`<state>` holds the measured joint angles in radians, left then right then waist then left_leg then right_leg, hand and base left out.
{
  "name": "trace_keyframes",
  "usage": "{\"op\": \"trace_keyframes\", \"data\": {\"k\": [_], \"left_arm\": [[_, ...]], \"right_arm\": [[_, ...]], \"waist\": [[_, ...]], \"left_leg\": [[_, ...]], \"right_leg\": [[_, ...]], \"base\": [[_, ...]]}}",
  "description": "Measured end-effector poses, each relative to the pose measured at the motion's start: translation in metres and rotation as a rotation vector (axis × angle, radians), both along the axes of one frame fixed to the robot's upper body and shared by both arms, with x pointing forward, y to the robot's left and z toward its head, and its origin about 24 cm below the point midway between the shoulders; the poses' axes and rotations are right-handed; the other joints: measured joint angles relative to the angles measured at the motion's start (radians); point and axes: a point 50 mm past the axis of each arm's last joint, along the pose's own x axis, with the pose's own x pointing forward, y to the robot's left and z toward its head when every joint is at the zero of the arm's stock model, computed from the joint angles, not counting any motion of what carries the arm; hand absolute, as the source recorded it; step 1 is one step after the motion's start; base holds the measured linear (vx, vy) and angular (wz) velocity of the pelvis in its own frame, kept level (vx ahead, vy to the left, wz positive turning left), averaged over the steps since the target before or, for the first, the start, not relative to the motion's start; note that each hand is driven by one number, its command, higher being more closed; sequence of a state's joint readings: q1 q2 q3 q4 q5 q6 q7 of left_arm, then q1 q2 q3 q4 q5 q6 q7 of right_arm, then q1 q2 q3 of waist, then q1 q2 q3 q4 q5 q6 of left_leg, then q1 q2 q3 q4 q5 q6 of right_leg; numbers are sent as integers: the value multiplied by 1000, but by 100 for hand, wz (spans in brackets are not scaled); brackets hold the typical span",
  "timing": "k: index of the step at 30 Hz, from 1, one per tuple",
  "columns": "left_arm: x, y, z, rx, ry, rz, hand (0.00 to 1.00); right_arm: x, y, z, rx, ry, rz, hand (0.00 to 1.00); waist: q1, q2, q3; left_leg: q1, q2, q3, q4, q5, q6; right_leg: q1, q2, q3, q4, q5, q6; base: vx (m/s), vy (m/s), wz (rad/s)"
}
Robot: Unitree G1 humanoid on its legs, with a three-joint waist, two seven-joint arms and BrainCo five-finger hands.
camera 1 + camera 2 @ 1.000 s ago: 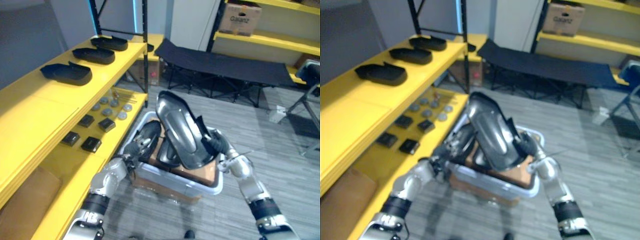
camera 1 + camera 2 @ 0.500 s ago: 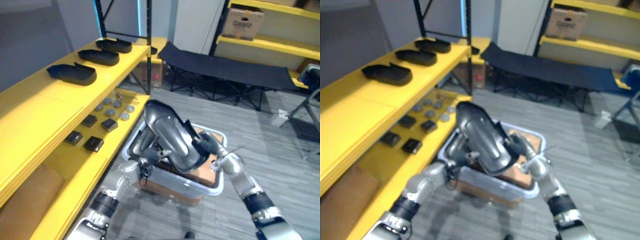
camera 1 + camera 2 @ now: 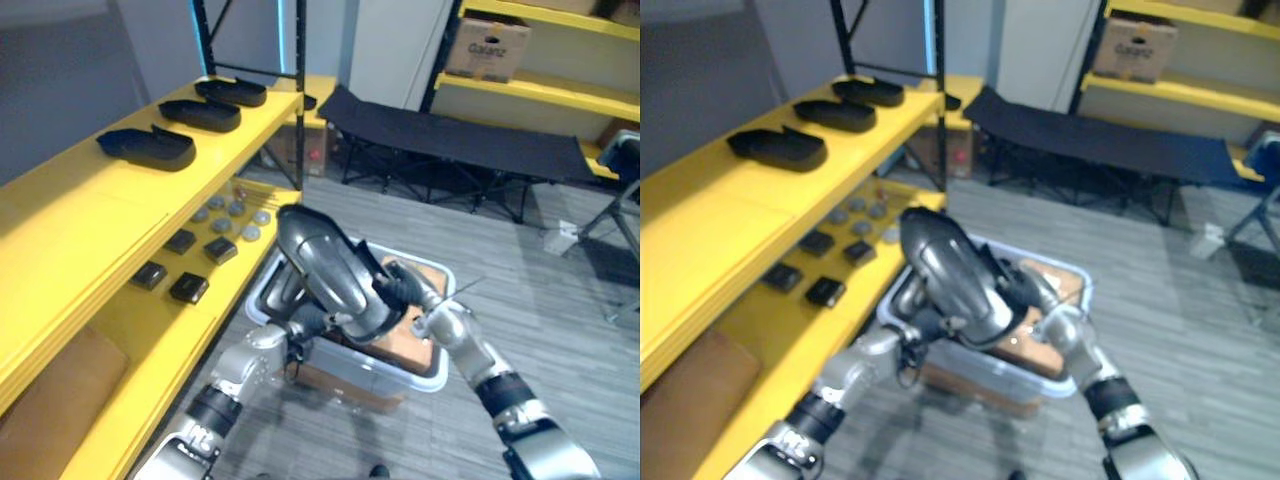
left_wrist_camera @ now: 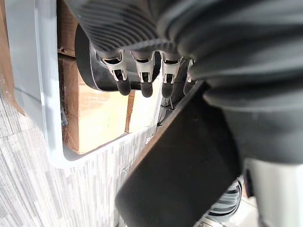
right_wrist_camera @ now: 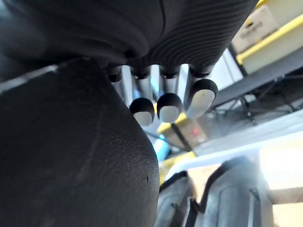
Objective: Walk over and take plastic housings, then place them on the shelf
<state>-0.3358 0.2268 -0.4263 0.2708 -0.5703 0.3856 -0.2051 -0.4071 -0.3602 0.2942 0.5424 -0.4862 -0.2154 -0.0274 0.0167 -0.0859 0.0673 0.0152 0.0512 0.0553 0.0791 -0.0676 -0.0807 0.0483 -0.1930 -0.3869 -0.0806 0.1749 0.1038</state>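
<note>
**Friend:** Where is the housing right now?

**Me:** I see the big dark grey housing [image 3: 335, 275] up in the air. It is tilted, with its round end high and pointing toward the yellow shelf [image 3: 90, 215]. It hangs just over the pale bin [image 3: 425, 375] on the floor.

**Friend:** Who holds it?

**Me:** My robot's right hand. The right hand [image 3: 405, 290] is on the side edge of the housing. In the right wrist view its fingers [image 5: 168, 106] bend over the dark shell and their tips touch it, so that hand grips the housing.

**Friend:** And the other one?

**Me:** The left hand [image 3: 308, 325] is down at the low end of the housing, under it. I cannot tell if it grips or just props it up.

**Friend:** What is in the bin?

**Me:** Some brown cardboard [image 3: 405, 340] and another dark housing [image 3: 283, 292] leaning at the shelf side.

**Friend:** What is on the shelf?

**Me:** Three black housings [image 3: 148, 147] lie in a row on the top board. On the board below are little black boxes [image 3: 188, 288] and round discs [image 3: 232, 208]. A black folding bed [image 3: 450, 140] stands far behind the bin.
</note>
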Motion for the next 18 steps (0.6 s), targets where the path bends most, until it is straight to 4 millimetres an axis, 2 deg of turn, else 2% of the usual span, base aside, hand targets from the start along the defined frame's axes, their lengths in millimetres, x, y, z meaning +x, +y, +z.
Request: {"op": "trace_keyframes", "data": {"k": [5, 10, 11, 18], "left_arm": [[-3, -3, -5, 15, 10, 8, 0], [0, -3, -2, 12, -41, 67, 0], [0, -2, -1, 12, -53, 81, 100], [3, 0, 3, 5, -131, 164, 100]], "right_arm": [[-1, 1, -4, -6, 0, -7, 100], [-1, 1, -3, 9, -31, -28, 100], [-1, 1, -3, 12, -39, -34, 100], [-2, 2, 3, 80, -78, -62, 100]], "waist": [[0, 0, 0], [0, 0, 0], [0, 0, 0], [0, 0, 0]], "left_leg": [[0, 1, 0, -1, 0, -1], [0, 2, 0, -2, 1, -1], [1, 2, 1, -2, 1, -1], [2, 4, 7, -2, 1, -1]], "right_leg": [[2, 0, -3, 0, -1, -1], [2, 0, -3, 0, -1, -1], [2, 0, -3, 0, -1, -1], [-2, 0, 2, 0, -1, -1]], "base": [[0, 0, 0], [0, 0, 0], [0, 0, 0], [1, 0, -1]]}}
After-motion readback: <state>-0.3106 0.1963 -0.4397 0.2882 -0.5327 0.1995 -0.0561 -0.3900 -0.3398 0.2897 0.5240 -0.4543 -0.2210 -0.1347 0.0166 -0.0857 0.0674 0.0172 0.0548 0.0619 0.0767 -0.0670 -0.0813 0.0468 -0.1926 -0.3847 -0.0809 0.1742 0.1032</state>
